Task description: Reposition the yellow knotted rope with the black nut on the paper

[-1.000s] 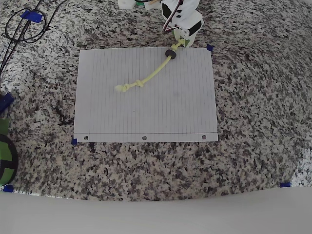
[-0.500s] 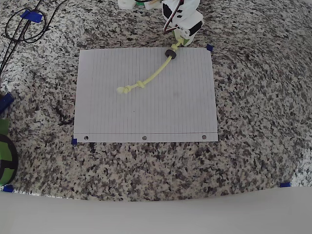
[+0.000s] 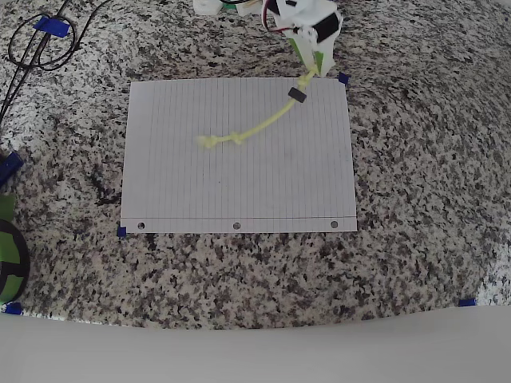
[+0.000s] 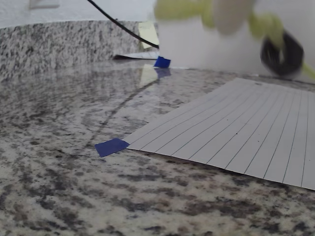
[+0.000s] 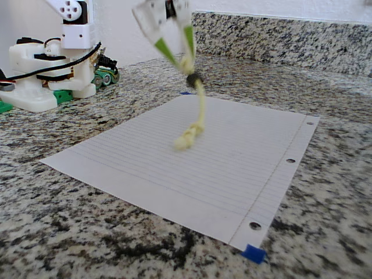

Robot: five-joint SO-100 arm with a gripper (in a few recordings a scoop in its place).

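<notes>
The yellow knotted rope point(image 3: 259, 128) runs from the paper's upper right down to a knotted end near mid-sheet. My gripper point(image 3: 311, 70) is shut on the rope's upper end, just past the top right corner of the paper point(image 3: 239, 183). The black nut point(image 3: 297, 95) sits on the cord just below the fingers. In the fixed view the gripper point(image 5: 181, 49) holds the rope point(image 5: 199, 107) lifted off the sheet, the nut point(image 5: 195, 78) hangs under the green fingertips, and the lower knots rest on the paper point(image 5: 232, 168). The wrist view shows the blurred nut point(image 4: 281, 53) above the paper point(image 4: 246, 142).
The sheet lies on a speckled granite counter with blue tape bits point(image 3: 344, 79) at its corners. Black cables point(image 3: 36, 48) coil at the far left in the overhead view. The arm's white base point(image 5: 49, 75) stands at the left of the fixed view, before a white wall point(image 5: 290, 38).
The gripper has risen and shifted right with the rope's end. The nut moved right with it, and the lower knotted end dragged slightly to the right on the paper.
</notes>
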